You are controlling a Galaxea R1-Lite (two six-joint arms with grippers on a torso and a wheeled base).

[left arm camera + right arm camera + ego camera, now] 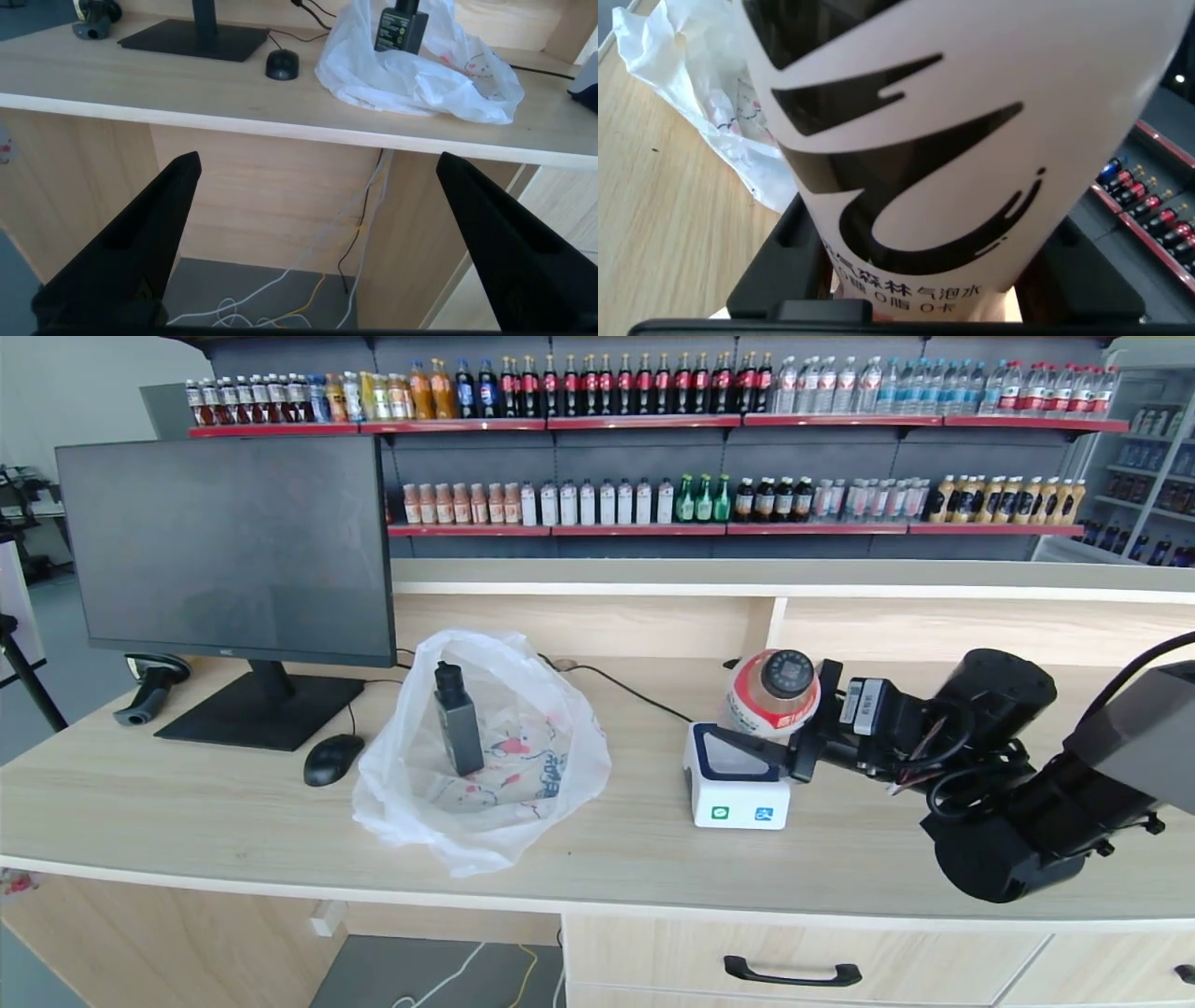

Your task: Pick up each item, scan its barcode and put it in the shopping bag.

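closest to you is the bottle, and your right gripper has its fingers clamped on the bottle's body. you hold it tipped over, cap toward the head camera, directly above the scanner. that pose looks chosen to turn the label down toward the scanner's dark sloped window, so the barcode can be read. i cannot tell whether the bottle touches the window or hangs just over it. judging by this, you are in the scan step and the drop into the bag has not begun.

left of the scanner the shopping bag sits with its mouth slumped open, which leaves you an easy way in from above. a grey item stands upright inside it, probably one that has been scanned. farther left of the scanner are the mouse and the monitor. a handheld reader rests on the counter beyond them.

your left gripper hangs well left of the scanner and below the counter's front edge. its fingers are spread wide with nothing between them, parked out of the way.
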